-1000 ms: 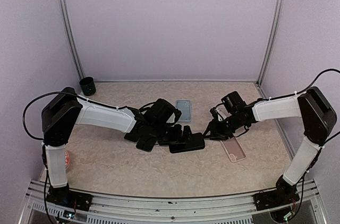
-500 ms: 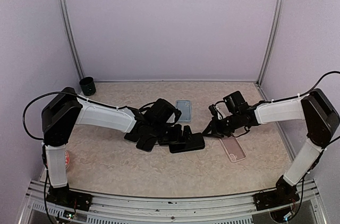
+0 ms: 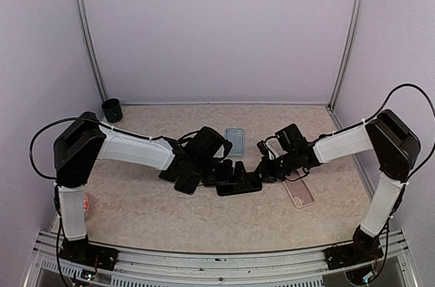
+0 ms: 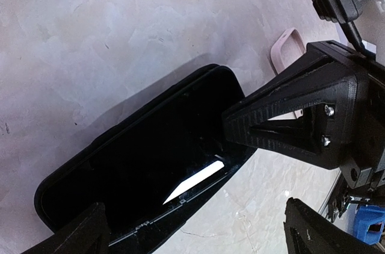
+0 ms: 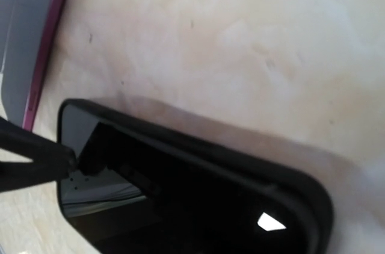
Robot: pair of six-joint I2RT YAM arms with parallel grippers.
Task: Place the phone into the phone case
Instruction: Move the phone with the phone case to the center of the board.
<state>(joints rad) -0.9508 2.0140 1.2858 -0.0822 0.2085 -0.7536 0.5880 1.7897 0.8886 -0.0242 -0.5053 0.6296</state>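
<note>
1. Black right pincer [image 3: 266, 171]: we see its jaws together, the tip touching the right end of the phone [image 4: 150, 176].
2. The left pincer [image 3: 212, 177] hangs over the phone's other end, jaws wide apart, gripping nothing.
3. The phone lies mid-desk [image 3: 136, 212] inside the rim of the black phone case [image 5: 240, 161]; we cannot tell whether it is fully seated.
4. A pink case [image 3: 298, 192] lies just beside it, and a pale blue case [image 3: 234, 141] behind.
</note>
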